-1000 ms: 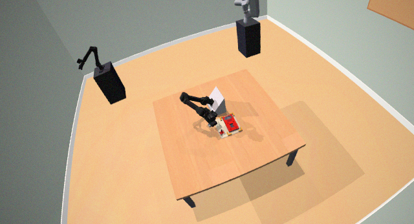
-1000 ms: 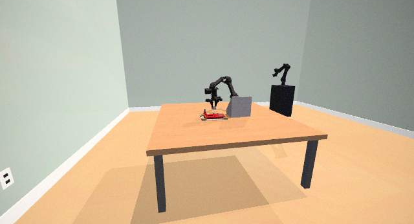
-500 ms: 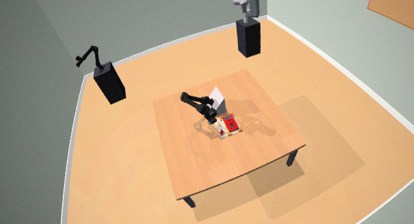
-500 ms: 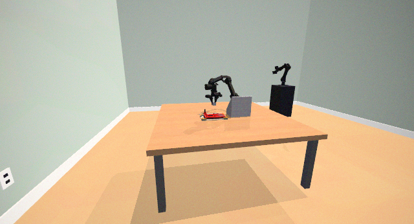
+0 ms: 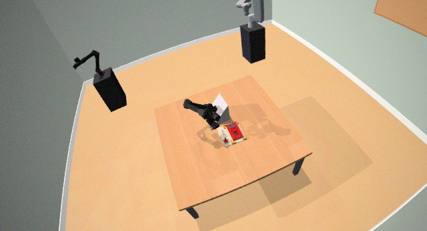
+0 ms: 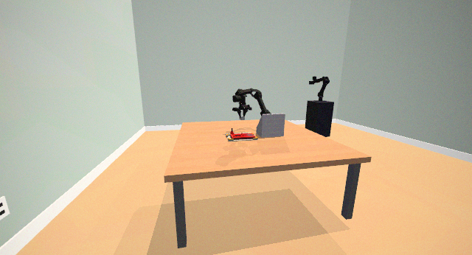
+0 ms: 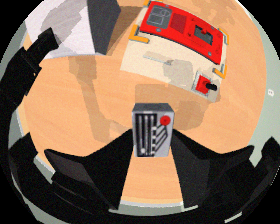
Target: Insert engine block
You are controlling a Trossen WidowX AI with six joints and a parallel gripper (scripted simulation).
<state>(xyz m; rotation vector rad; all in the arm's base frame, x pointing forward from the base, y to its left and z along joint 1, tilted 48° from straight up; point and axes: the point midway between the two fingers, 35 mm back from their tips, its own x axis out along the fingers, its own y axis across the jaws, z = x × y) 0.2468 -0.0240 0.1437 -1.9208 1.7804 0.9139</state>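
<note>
My gripper (image 5: 213, 127) (image 6: 242, 116) (image 7: 152, 133) is shut on the engine block (image 7: 161, 140), a small grey block with dark slots and a red round spot on its face. In the exterior view the block (image 6: 242, 119) hangs clear above the table. The red car body (image 5: 231, 130) (image 6: 244, 135) (image 7: 178, 22) lies on a cream board (image 5: 220, 133) (image 7: 136, 62), ahead of the held block in the wrist view. Its dark opening (image 7: 203, 34) shows nearer its right end there. The rib is too small to tell. The fingertips' contact with the block is partly hidden.
A red piece with a black lever (image 7: 203, 84) (image 5: 225, 141) stands at the board's near right corner in the wrist view. Orange corner brackets (image 7: 139, 36) surround the car body. A tall grey wedge-shaped box (image 5: 220, 105) (image 6: 272, 126) (image 7: 103, 25) stands beside the board.
</note>
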